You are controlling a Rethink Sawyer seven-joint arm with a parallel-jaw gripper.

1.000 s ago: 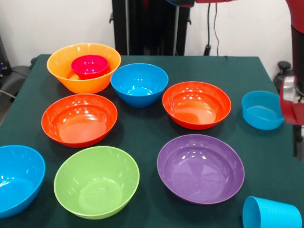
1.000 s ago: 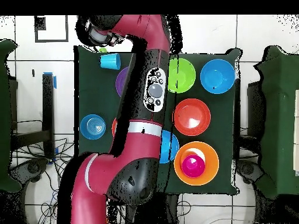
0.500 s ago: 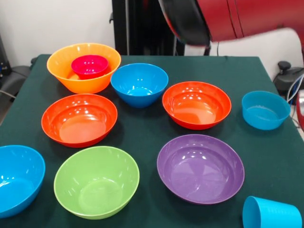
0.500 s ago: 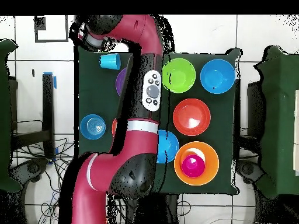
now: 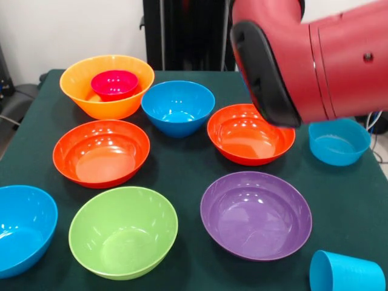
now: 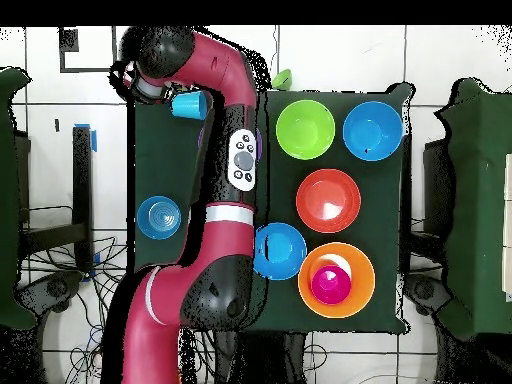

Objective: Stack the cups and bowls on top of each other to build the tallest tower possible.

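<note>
Overhead, arm [image 6: 215, 200] reaches to light-blue tumbler [image 6: 189, 105] lying on its side at table edge; gripper hidden, finger state cannot be told. Magenta bowl [image 5: 114, 84] sits inside yellow-orange bowl [image 5: 107, 86]. Pale-blue bowl [image 5: 338, 140] well apart.

— Colours, upper left of the front view?
— Yellow-orange bowl [image 5: 106, 86] holding a small magenta bowl [image 5: 114, 84]; a blue bowl [image 5: 177, 107] just beside.
— Centre and below?
— Two red-orange bowls [image 5: 101, 151] [image 5: 251, 133], a lime green bowl [image 5: 123, 231], a purple bowl [image 5: 256, 214].
— Edges?
— Another blue bowl [image 5: 24, 228] lower left, a pale-blue bowl [image 5: 338, 140] right, a light-blue tumbler [image 5: 347, 272] lower right. Dark green table [image 5: 182, 170]; red and black arm [image 5: 309, 60].
</note>
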